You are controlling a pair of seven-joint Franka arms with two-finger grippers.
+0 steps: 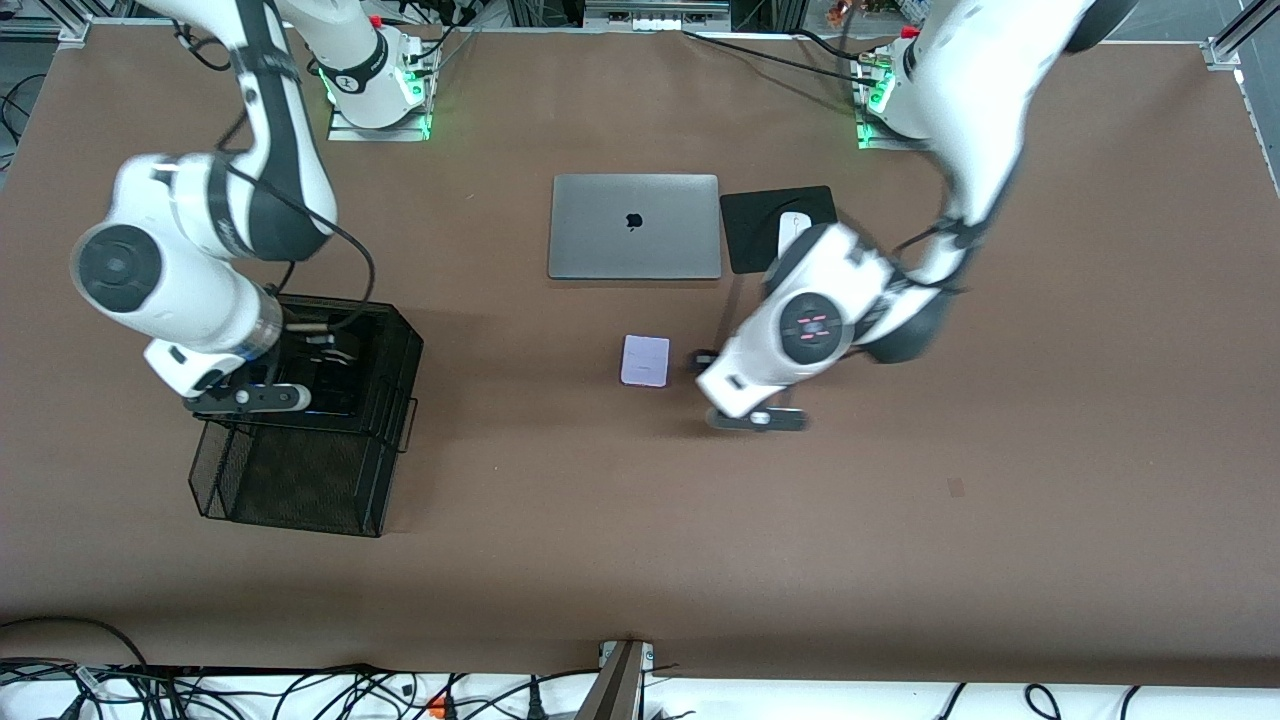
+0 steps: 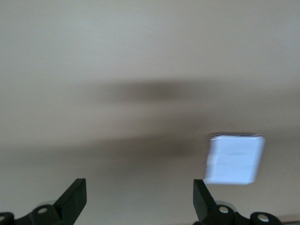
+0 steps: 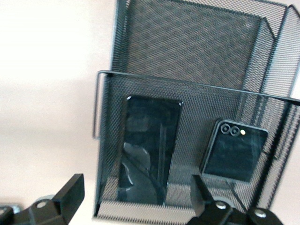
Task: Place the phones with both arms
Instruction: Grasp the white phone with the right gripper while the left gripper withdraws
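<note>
Brown table [image 1: 1000, 520]: both arms bent low, fingers [image 3: 70, 192] apart, empty.

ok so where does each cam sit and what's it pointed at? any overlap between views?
Front view: high across the table, facing both bases; shows both arms, the laptop, the mesh tray, the lilac phone.
Left wrist view: on the left arm's wrist, looking down at bare table; the open left gripper shows, with the lilac phone beside it.
Right wrist view: on the right arm's wrist, looking into the mesh tray; the open right gripper shows over the long black phone and the small black phone.
Shared: front and left wrist both show the lilac phone; front and right wrist the tray.
</note>
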